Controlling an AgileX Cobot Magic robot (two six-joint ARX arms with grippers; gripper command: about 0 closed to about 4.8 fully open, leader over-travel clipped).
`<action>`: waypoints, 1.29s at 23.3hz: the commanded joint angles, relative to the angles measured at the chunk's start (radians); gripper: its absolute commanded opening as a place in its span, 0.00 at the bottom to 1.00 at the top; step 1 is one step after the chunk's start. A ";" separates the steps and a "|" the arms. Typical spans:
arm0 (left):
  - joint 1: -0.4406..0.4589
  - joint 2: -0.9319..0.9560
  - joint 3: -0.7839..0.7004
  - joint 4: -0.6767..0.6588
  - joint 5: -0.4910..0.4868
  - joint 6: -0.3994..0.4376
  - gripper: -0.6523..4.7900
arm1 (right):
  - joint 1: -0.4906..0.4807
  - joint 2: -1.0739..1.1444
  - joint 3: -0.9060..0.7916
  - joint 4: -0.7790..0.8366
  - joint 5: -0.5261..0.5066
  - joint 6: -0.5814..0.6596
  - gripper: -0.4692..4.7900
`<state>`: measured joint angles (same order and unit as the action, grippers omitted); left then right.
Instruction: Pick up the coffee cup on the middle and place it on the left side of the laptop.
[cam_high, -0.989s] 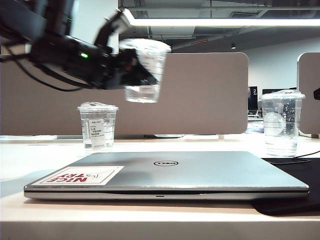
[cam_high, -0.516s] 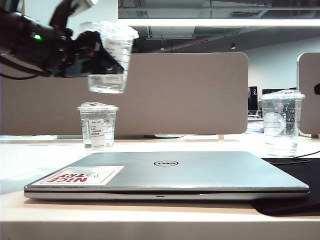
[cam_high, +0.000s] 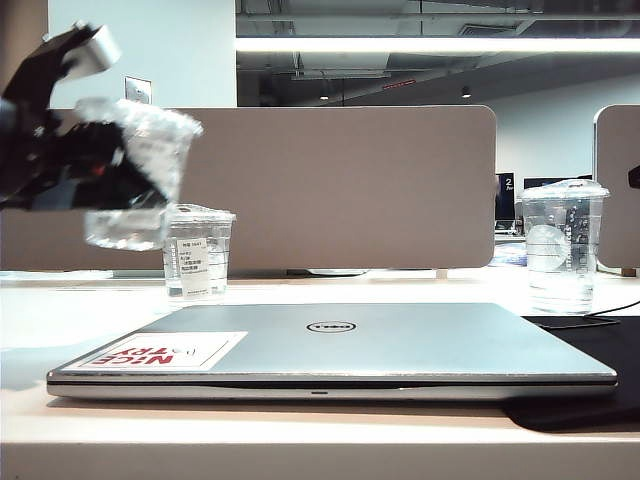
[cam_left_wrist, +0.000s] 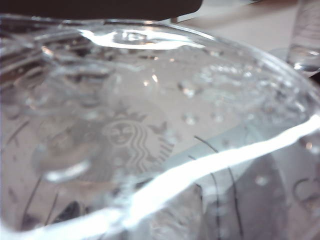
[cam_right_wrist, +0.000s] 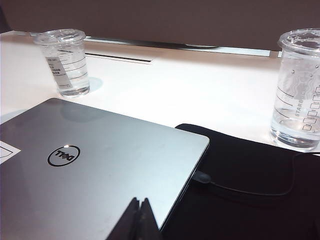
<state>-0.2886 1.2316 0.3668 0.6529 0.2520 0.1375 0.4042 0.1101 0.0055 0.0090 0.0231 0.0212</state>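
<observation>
Left gripper: raised at the far left of the exterior view, above the table; its fingers are closed around the coffee cup, which hangs blurred in the air with a little water in its base. In the left wrist view the cup's domed lid fills the frame, a mermaid logo showing through it.

Twin clear cup: white label, upright on the table just behind the laptop's left rear corner, partly overlapped by the held cup in the exterior view.

Laptop: silver-grey, closed, flat at centre; a white sticker with red lettering on its left corner.

Black mat: under the laptop's right edge.

Taller clear cup: upright at the right.

Right gripper: off to the right of the laptop, fingers pressed together, holding nothing.
</observation>
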 joint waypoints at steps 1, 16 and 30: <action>0.051 -0.005 -0.017 0.044 -0.048 -0.007 0.65 | 0.001 0.000 -0.004 0.017 0.001 0.001 0.08; 0.290 0.100 -0.026 0.223 0.115 -0.112 0.66 | 0.001 0.000 -0.004 0.017 0.001 0.001 0.08; 0.288 0.430 -0.027 0.509 0.222 -0.179 0.67 | 0.002 0.000 -0.004 0.017 0.001 0.001 0.08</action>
<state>-0.0006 1.6413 0.3370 1.0836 0.4461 -0.0376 0.4046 0.1101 0.0055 0.0090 0.0231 0.0212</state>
